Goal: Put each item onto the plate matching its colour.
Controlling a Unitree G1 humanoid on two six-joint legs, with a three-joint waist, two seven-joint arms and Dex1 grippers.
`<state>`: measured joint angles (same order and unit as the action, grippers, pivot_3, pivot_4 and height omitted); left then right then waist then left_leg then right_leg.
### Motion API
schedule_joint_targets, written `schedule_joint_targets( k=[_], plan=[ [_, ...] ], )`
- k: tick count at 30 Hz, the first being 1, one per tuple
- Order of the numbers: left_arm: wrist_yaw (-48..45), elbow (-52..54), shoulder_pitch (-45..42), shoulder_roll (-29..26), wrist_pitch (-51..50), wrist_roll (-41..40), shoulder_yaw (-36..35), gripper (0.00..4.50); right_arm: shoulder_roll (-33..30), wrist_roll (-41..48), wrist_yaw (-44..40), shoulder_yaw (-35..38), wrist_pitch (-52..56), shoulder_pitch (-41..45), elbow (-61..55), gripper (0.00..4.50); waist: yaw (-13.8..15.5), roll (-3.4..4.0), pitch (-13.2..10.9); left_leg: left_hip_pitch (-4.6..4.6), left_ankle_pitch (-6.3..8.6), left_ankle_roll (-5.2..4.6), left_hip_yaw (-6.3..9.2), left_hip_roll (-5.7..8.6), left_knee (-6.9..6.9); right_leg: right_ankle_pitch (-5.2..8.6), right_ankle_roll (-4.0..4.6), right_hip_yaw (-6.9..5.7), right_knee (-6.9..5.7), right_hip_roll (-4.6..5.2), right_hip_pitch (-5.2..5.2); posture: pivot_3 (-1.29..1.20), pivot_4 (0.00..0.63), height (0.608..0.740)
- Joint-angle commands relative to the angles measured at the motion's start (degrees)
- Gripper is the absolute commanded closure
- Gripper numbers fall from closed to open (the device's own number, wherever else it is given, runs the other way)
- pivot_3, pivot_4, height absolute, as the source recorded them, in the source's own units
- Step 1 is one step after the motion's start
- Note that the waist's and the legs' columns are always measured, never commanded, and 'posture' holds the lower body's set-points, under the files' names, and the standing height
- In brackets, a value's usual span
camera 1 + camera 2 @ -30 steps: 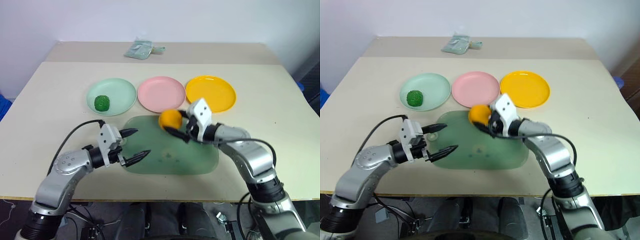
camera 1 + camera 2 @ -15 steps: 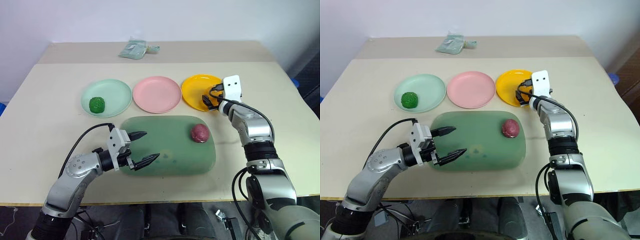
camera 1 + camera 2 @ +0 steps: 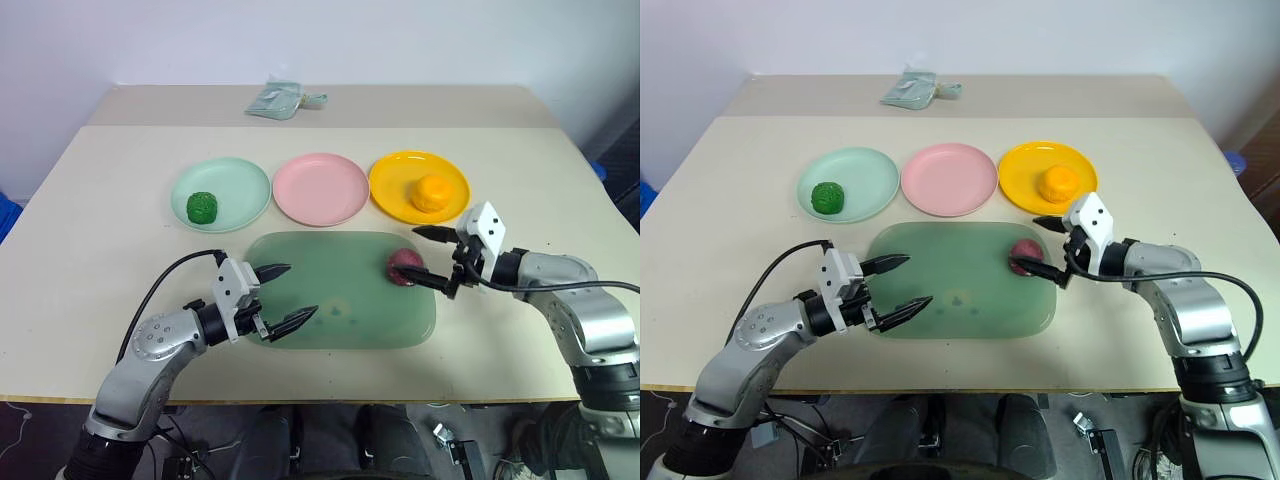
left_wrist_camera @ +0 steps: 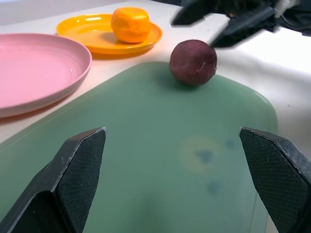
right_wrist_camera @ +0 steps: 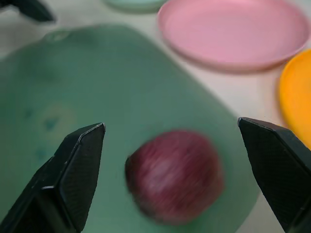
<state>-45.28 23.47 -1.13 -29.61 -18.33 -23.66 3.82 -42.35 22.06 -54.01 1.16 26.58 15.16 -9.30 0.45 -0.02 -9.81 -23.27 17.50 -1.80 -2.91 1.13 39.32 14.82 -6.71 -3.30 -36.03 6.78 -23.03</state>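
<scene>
Desk (image 3: 100,200): light beige top; three plates are set in a row across the middle, with a green mat nearer.
Green plate (image 3: 245,185): placed at the left end of the row; the green ball (image 3: 203,207) is lying on it, left of centre.
Pink plate (image 3: 322,188): placed in the middle of the row, nothing on it.
Yellow plate (image 3: 390,190): placed at the right end of the row; the orange ball (image 3: 433,193) is resting on it, right of centre.
Mat (image 3: 340,270): translucent green, rounded corners, laid flat just near of the plates.
Red ball (image 3: 404,266): seen on the mat at its far right corner, near of the yellow plate, not on the pink plate.
Left gripper (image 3: 284,295): held level over the near left part of the mat, pointed right; fingers (image 4: 73,170) are spread wide and nothing is gripped.
Right gripper (image 3: 432,257): held at the right edge of the mat, pointed left at the red ball; fingers (image 5: 77,165) are spread apart on either side of the ball's line, nothing is gripped, and contact with the ball cannot be told.
Bag (image 3: 285,100): small crumpled greenish packet, left at the far edge of the desk, well apart from the plates.
Cable (image 3: 160,280): black, looped from the left wrist back along the arm.
</scene>
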Motion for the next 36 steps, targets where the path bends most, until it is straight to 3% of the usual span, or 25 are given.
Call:
schedule_joint_targets(
  k=[1, 5, 6, 14, 18, 20, 22, 25, 30, 36],
  plan=[
    [-0.45, 0.51, -1.00, 0.15, 0.66, -0.32, 0.07, 0.00, 0.84, -3.47, 2.26, -1.04, -2.44, 0.51, 2.83, 0.26, 0.09, 0.00, 0.00, -0.01, 0.00, 0.01, -0.01, 0.02, 0.00, 0.00, 0.00, 0.00, 0.00, 0.01, -0.01, 0.00, 0.150, 0.740],
    [0.04, 1.18, -1.23, -0.05, -0.09, -0.46, -0.47, 0.00, 1.93, -3.87, 1.97, -1.56, -4.04, 1.05, 3.37, 1.73, 0.26, 0.00, 0.00, -0.04, -0.01, 0.01, -0.01, 0.04, 0.00, 0.00, 0.00, -0.01, 0.02, 0.02, -0.03, 0.00, 0.150, 0.740],
    [0.50, 1.54, -1.21, -0.07, -0.44, -0.47, -0.75, 0.00, 2.49, -4.07, 2.15, -1.76, -4.94, 1.43, 3.27, 1.90, 0.26, 0.00, 0.00, -0.04, -0.01, 0.01, -0.01, 0.04, 0.00, 0.00, 0.00, -0.01, 0.02, 0.01, -0.03, 0.00, 0.150, 0.740],
    [7.34, 1.12, -1.18, 1.21, -0.46, 0.30, -5.94, 0.00, 16.64, -7.88, 12.77, -5.35, -6.98, 12.95, 8.12, 1.94, -0.36, 0.01, -0.01, -0.07, -0.07, 0.12, 0.01, 0.01, -0.04, 0.00, 0.00, -0.01, -0.03, -0.04, -0.13, 0.00, 0.150, 0.740],
    [14.72, -1.96, -0.09, 3.16, 1.33, 2.91, -11.93, 0.00, 30.43, -15.19, 29.26, -7.30, -8.42, 28.11, 27.67, 1.94, -1.26, -0.03, 0.01, -0.07, -0.08, 0.13, -0.02, 0.05, 0.00, -0.01, -0.01, -0.02, -0.07, -0.03, -0.13, 0.00, 0.150, 0.740],
    [15.23, -0.77, 1.87, 3.43, 1.73, 3.10, -12.54, 0.00, 33.57, -16.46, 31.30, -6.70, -11.55, 32.72, 36.38, 1.94, -1.65, -0.02, 0.02, -0.08, -0.14, 0.24, -0.01, 0.03, -0.10, 0.00, 0.01, -0.01, -0.13, -0.11, -0.25, 0.00, 0.150, 0.740],
    [15.65, 0.71, 3.64, 3.76, 1.90, 2.92, -12.76, 0.00, 35.09, -16.25, 31.35, -5.56, -14.35, 35.53, 42.14, 0.96, -1.27, -0.01, 0.02, -0.09, -0.15, 0.26, 0.06, 0.02, -0.22, 0.04, 0.07, -0.05, -0.17, -0.15, -0.25, 0.00, 0.150, 0.740],
    [16.61, 2.17, 5.71, 4.19, 2.15, 2.79, -13.42, 0.00, 35.58, -16.09, 30.49, -4.94, -18.13, 37.00, 45.18, 0.05, -1.06, -0.01, 0.02, -0.21, -0.10, 0.17, 0.16, 0.10, -0.23, 0.03, 0.06, -0.10, -0.11, -0.11, -0.20, 0.00, 0.150, 0.740],
    [18.11, 2.73, 7.25, 5.10, 2.99, 3.32, -13.53, 0.00, 31.46, -15.25, 24.34, -5.13, -21.68, 32.40, 38.30, 0.05, -1.25, -0.01, 0.02, -0.17, -0.10, 0.17, 0.10, 0.12, -0.10, 0.02, 0.05, -0.09, -0.11, -0.08, -0.15, 0.00, 0.150, 0.740],
    [19.59, 0.98, 8.38, 5.06, 5.01, 4.37, -16.18, 0.00, 18.42, -9.03, 10.86, -0.81, -19.32, 19.97, 23.25, 0.05, -1.02, -0.01, 0.02, -0.15, -0.11, 0.19, 0.08, 0.06, -0.12, 0.03, 0.05, -0.08, -0.10, -0.10, -0.13, 0.00, 0.150, 0.740]
  ],
)
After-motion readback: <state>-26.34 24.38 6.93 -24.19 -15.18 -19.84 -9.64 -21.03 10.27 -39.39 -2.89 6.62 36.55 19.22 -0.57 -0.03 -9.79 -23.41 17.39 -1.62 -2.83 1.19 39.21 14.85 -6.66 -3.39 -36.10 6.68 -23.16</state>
